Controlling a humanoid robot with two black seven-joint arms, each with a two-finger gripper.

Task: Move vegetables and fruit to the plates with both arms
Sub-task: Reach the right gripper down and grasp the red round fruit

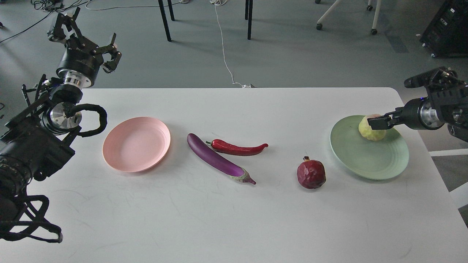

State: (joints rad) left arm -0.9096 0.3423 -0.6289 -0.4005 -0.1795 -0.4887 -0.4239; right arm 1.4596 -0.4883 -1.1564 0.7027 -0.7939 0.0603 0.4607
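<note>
Head view, looking forward and down onto a white rectangular bench [234, 219] with grey floor and chair legs beyond it.

At nine o'clock on the bench lies a round, shallow, pale pink plate [136, 144], with nothing on it. Near the centre, a long, slender, glossy purple eggplant [215, 157] runs diagonally, its greyish-green cap pointing toward five o'clock. Just beside it at its upper end, a shorter curved glossy red chili pepper [237, 148] lies with its green stem close to the eggplant; whether the two touch is hard to tell. Toward four o'clock from centre sits a dark red, bumpy, pomegranate-like fruit [311, 174] with a small crown, near but apart from the rim of a round, shallow, pale mint green plate [376, 166] at three o'clock.

On the far part of that green plate is a pale yellow-green round fruit [371, 128]. The right pincer [376, 122] reaches in from the right edge and is open at the top of this fruit, releasing it.

The left pincer [87, 38] is raised at eleven o'clock, beyond the bench's far left corner, fingers spread wide, holding nothing.

The step in hand seems to be placing the first fruit. Next, the right pincer would need to lift clear, then go for the pomegranate-like fruit, while the left arm stays raised.
</note>
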